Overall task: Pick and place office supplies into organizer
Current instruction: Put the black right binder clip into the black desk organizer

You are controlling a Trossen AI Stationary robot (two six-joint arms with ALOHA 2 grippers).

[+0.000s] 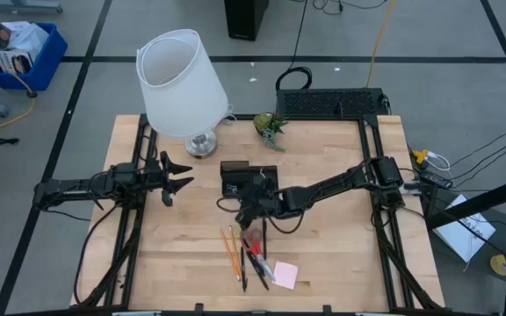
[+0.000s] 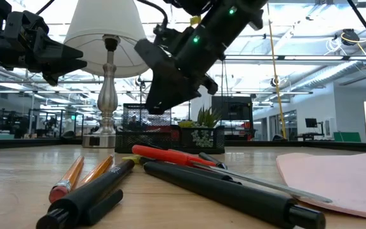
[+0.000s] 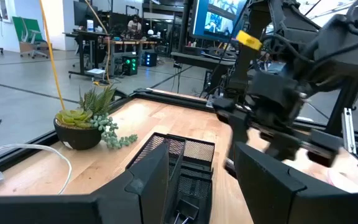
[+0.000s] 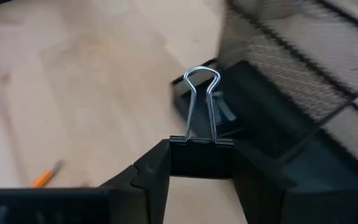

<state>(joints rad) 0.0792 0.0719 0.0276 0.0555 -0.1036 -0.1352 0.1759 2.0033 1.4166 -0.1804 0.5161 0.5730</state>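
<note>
The organizer [image 1: 234, 176], a low black mesh tray, stands at the table's middle and also shows in the left wrist view [image 3: 180, 155]. My right gripper [image 1: 249, 207] hovers just near of it, shut on a small black binder clip [image 4: 201, 159]. Near the table's front edge lie orange pencils [image 1: 231, 250], black pens [image 1: 251, 266], red-handled scissors [image 1: 256, 248] and a pink sticky-note pad [image 1: 285, 275]. My left gripper [image 1: 179, 179] waits open at the table's left, level above the wood, with nothing between its fingers. My right gripper pinches the clip's black body [image 4: 201, 163] between its two fingers, one finger [image 4: 151, 171] on each end of the body. The silver wire handles [image 4: 202, 102] stick out ahead of the fingers. The fingers slant downward, and the clip is lifted clear above the table.
A white-shaded lamp [image 1: 181, 83] with a metal foot stands at the far left. A small green plant [image 1: 271, 125] sits at the far middle, and a large black wire rack [image 1: 332, 103] at the far right. Bare wood lies between the organizer and my left gripper.
</note>
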